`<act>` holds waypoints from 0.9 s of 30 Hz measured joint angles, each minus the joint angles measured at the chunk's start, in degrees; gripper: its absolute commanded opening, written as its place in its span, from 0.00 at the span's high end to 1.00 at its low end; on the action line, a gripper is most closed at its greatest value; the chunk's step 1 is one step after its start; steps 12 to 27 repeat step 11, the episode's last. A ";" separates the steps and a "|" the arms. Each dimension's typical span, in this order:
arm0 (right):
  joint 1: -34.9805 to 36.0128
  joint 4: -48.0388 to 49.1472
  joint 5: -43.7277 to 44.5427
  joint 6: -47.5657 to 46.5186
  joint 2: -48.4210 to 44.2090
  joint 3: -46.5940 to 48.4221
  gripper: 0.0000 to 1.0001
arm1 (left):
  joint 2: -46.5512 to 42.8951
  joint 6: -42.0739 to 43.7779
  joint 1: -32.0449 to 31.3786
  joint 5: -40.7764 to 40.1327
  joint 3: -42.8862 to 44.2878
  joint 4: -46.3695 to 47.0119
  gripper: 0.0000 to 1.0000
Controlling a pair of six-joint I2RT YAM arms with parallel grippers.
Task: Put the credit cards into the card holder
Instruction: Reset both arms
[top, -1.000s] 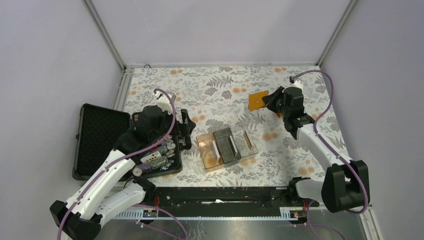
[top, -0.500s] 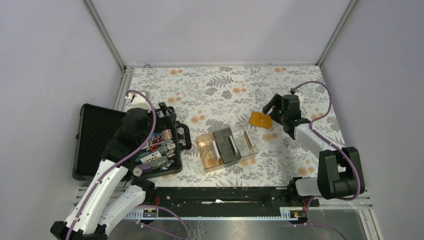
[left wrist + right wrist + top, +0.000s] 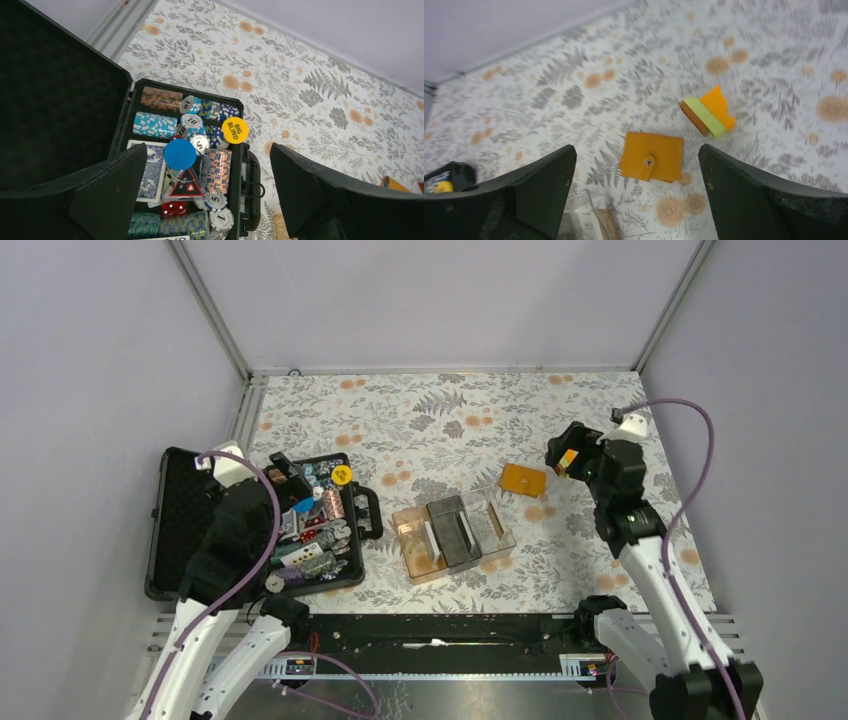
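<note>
Robot lab test cell, on view now.
Aluminium frame posts, blank lilac walls, floral-covered table, black mounting rail.

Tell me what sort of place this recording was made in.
Most likely a lab robot cell, not a home: plain walls and aluminium frame posts box in a floral-covered table, with staged props: a poker-chip case and an orange card holder.

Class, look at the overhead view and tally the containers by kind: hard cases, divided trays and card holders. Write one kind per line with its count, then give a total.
black hard case: 1
clear divided tray: 1
orange card holder: 1
Total: 3
</note>
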 measured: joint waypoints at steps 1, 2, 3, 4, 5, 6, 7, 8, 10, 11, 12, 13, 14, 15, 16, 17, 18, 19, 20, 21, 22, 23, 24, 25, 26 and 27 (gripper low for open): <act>0.00 0.33 -0.81 -1.18 -3.04 -0.07 0.00 | -0.35 0.07 -0.02 -0.48 0.00 -0.22 0.01; 0.00 0.90 -1.70 -2.25 -6.10 -0.20 0.00 | -1.09 0.07 0.00 -1.11 -0.02 -0.35 0.01; 0.00 1.77 -2.43 -3.13 -8.66 -0.42 0.00 | -1.68 0.07 0.00 -1.53 -0.02 -0.37 0.01; 0.00 2.51 -3.19 -3.98 -10.75 -0.61 0.00 | -2.19 0.09 0.00 -1.84 -0.02 -0.39 0.01; 0.00 3.23 -3.61 -4.72 -12.50 -0.90 0.00 | -2.58 0.07 0.00 -1.99 -0.02 -0.37 0.01; 0.00 3.89 -4.22 -5.55 -14.32 -1.25 0.01 | -2.75 0.07 0.00 -2.12 -0.02 -0.37 0.01; 0.00 4.24 -4.48 -6.01 -15.17 -1.44 0.00 | -2.78 0.09 0.00 -2.16 -0.02 -0.39 0.01; 0.00 4.46 -4.74 -6.64 -15.96 -1.70 0.00 | -2.78 0.13 0.00 -2.19 -0.04 -0.42 0.01; 0.00 4.48 -4.83 -7.58 -16.41 -2.27 0.00 | -2.78 0.28 0.00 -2.16 -0.04 -0.46 0.01; 0.00 4.42 -4.81 -7.98 -16.44 -2.71 0.00 | -2.78 0.31 0.00 -2.19 -0.04 -0.44 0.01; 0.00 4.42 -4.81 -7.98 -16.44 -2.71 0.00 | -2.78 0.31 0.00 -2.19 -0.04 -0.44 0.01; 0.00 4.42 -4.81 -7.98 -16.44 -2.71 0.00 | -2.78 0.31 0.00 -2.19 -0.04 -0.44 0.01; 0.00 4.42 -4.81 -7.98 -16.44 -2.71 0.00 | -2.78 0.31 0.00 -2.19 -0.04 -0.44 0.01; 0.00 4.42 -4.81 -7.98 -16.44 -2.71 0.00 | -2.78 0.31 0.00 -2.19 -0.04 -0.44 0.01; 0.00 4.42 -4.81 -7.98 -16.44 -2.71 0.00 | -2.78 0.31 0.00 -2.19 -0.04 -0.44 0.01; 0.00 4.42 -4.81 -7.98 -16.44 -2.71 0.00 | -2.78 0.31 0.00 -2.19 -0.04 -0.44 0.01; 0.00 4.42 -4.81 -7.98 -16.44 -2.71 0.00 | -2.78 0.31 0.00 -2.19 -0.04 -0.44 0.01; 0.00 4.42 -4.81 -7.98 -16.44 -2.71 0.00 | -2.78 0.31 0.00 -2.19 -0.04 -0.44 0.01; 0.00 4.42 -4.81 -7.98 -16.44 -2.71 0.00 | -2.78 0.31 0.00 -2.19 -0.04 -0.44 0.01; 0.00 4.42 -4.81 -7.98 -16.44 -2.71 0.00 | -2.78 0.31 0.00 -2.19 -0.04 -0.44 0.01; 0.00 4.42 -4.81 -7.98 -16.44 -2.71 0.00 | -2.78 0.31 0.00 -2.19 -0.04 -0.44 0.01; 0.00 4.42 -4.81 -7.98 -16.44 -2.71 0.00 | -2.78 0.31 0.00 -2.19 -0.04 -0.44 0.01; 0.00 4.42 -4.81 -7.98 -16.44 -2.71 0.00 | -2.78 0.31 0.00 -2.19 -0.04 -0.44 0.01; 0.00 4.42 -4.81 -7.98 -16.44 -2.71 0.00 | -2.78 0.31 0.00 -2.19 -0.04 -0.44 0.01; 0.00 4.42 -4.81 -7.98 -16.44 -2.71 0.00 | -2.78 0.31 0.00 -2.19 -0.04 -0.44 0.01; 0.00 4.42 -4.81 -7.98 -16.44 -2.71 0.00 | -2.78 0.31 0.00 -2.19 -0.04 -0.44 0.01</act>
